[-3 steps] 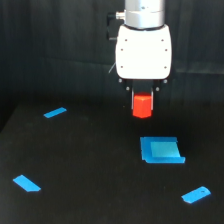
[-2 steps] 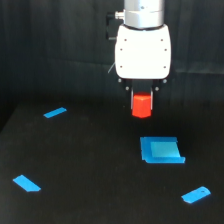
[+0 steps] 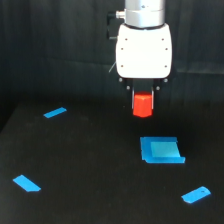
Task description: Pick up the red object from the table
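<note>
The red object point(image 3: 142, 105) is a small red-orange chunky block. It hangs under the white arm head, held in my gripper point(image 3: 143, 95), clear above the black table point(image 3: 90, 170). The gripper's dark fingers are short and mostly hidden by the white housing and the block; they are shut on the block's sides. The block sits above and a little to the exterior view's left of the blue square piece point(image 3: 161, 150).
Flat blue pieces lie on the table: a small strip point(image 3: 55, 113) at the exterior view's left, another point(image 3: 27, 183) at the lower left, a rounded one point(image 3: 196, 194) at the lower right. A dark backdrop stands behind the arm.
The arm has stayed in place with the red block held in it. The blue pieces have not moved.
</note>
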